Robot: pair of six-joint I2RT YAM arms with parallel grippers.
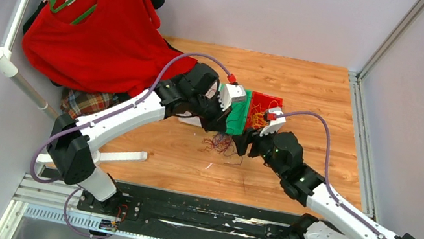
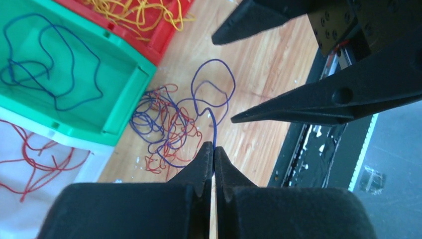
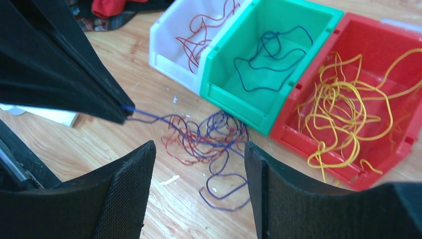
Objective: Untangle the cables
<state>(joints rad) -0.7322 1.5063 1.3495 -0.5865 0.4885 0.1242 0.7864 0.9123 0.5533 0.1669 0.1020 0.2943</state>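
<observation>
Left wrist, left claw (image 2: 214,149) pinching curly purple wire (image 2: 214,128)

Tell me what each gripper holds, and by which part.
Left gripper: shut on a dark purple cable, pinching a strand that leads out of the tangle; whether that is its end cannot be told. Right gripper: open, holding nothing.

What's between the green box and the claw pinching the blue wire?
A tangle of blue and red cables lies on the wooden table between the green box and the left gripper, seen best in the left wrist view.
</observation>
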